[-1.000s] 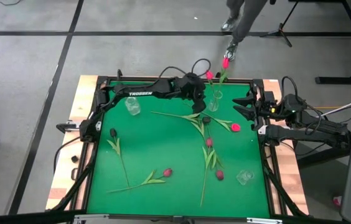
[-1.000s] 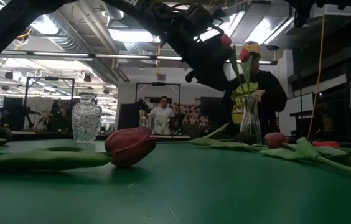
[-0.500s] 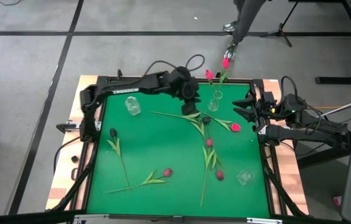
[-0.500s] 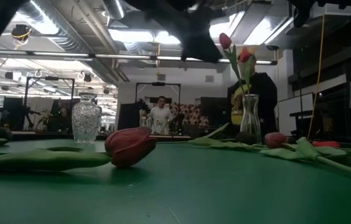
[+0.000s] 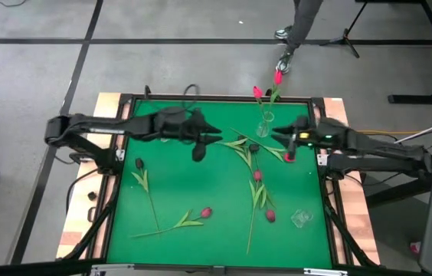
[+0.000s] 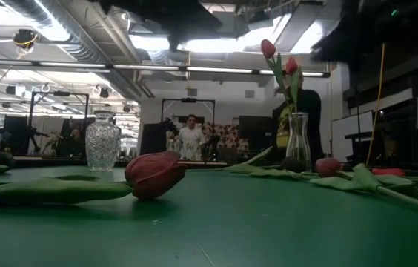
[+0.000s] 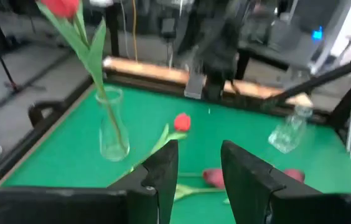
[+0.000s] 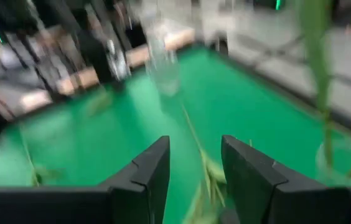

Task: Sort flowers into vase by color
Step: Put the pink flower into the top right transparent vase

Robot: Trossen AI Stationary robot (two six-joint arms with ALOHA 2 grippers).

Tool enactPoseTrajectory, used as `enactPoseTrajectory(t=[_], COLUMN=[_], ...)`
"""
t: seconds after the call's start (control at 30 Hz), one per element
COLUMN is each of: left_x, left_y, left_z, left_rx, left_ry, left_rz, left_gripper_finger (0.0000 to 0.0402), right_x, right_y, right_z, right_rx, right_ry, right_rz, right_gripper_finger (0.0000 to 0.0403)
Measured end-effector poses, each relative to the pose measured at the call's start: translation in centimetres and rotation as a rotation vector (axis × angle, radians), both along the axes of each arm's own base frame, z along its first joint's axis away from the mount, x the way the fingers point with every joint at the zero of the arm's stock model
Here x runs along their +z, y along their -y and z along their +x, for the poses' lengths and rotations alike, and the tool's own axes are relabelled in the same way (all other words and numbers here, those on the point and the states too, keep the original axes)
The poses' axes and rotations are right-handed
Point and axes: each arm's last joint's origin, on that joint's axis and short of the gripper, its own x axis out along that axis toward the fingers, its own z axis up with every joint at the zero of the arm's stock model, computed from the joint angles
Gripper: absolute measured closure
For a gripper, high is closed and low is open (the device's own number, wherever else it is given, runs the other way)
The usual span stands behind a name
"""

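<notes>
Arms (image 5: 162,123) outstretched over flowers (image 5: 258,178)

table top (image 5: 178,195): green cloth, felt-like, matt, smooth
table frame (image 5: 107,101): pale wood edge with black metal rails
cut vase (image 6: 103,141): clear glass, faceted, glinting
slim vase (image 6: 297,141): clear smooth glass, glossy
third vase (image 5: 301,218): clear glass
flowers (image 6: 153,173): artificial look, bud satin-smooth with soft sheen; leaves and stems matt green, plastic or fabric, can't tell which
left gripper (image 7: 199,171): fingers (image 7: 164,168) dark matt plastic look, smooth
right gripper (image 8: 195,163): same dark matt finish
arms (image 5: 143,124): black, semi-matt casing
floor (image 5: 32,69): grey, matt, concrete look
</notes>
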Motion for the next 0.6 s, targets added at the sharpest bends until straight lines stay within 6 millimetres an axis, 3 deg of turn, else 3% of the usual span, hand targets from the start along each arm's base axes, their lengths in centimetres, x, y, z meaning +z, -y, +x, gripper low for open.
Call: enactPoseTrajectory(t=[0.3,0.6], left_x=[1.5,2.5], left_y=[3.1,3.8], left_z=[-3.8,-4.8], left_rx=[0.047,0.047], left_ry=[0.090,0.120], left_rz=[0.047,0.060], left_gripper_finger=[0.0284,0.0284], right_x=[-5.9,-9.3], right_y=[1.3,1.8], right_z=[4.1,4.6], right_rx=[-0.097,-0.205], right_ry=[-0.430,-0.699], right_rz=[0.010,-0.014], right_gripper_finger=[0.0258,0.0258])
